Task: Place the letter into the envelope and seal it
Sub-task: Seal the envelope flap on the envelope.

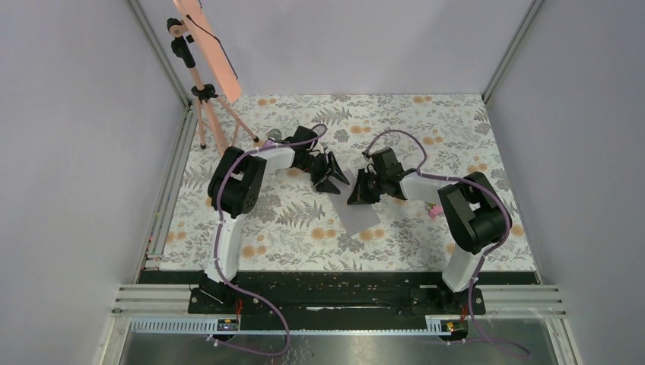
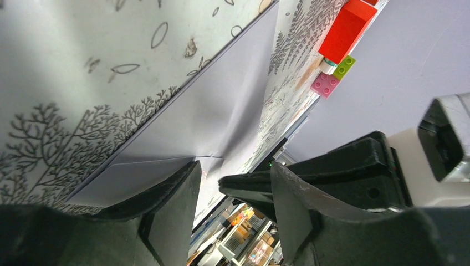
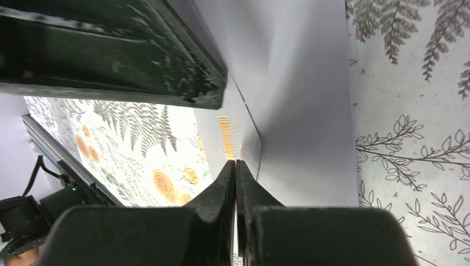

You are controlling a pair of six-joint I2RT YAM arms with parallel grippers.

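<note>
Attention centres on the envelope [image 1: 365, 218], which lies flat on the floral worktop [image 1: 304, 220] near the middle, just ahead of the two arms; its grey-lilac face shows a crease in both wrist views, likely the flap's fold; the letter is not to be seen in any view, so it may already sit inside, though that is a judgement and not a thing shown; the right pincer [image 1: 359, 194] is low over the envelope's middle with its jaws pressed fully together, and in its own wrist view the tips meet inside the paper's border; whether a thin lip of flap is nipped between them cannot be told; a closed tip like that suits pressing along a fold, which would fit the sealing step; the left pincer [image 1: 333, 181] hangs just beside it, jaws roughly half apart with nothing between them; it seems placed to pin the paper so that it does not slide under the other's push; light paper on a smooth surface will probably skate or buckle easily, so the risk is a crooked flap; a small stack of toy blocks [image 1: 435, 212] sits well apart to the right, and a tripod [image 1: 202, 95] stands at the far left corner; neither bears on the job.
</note>
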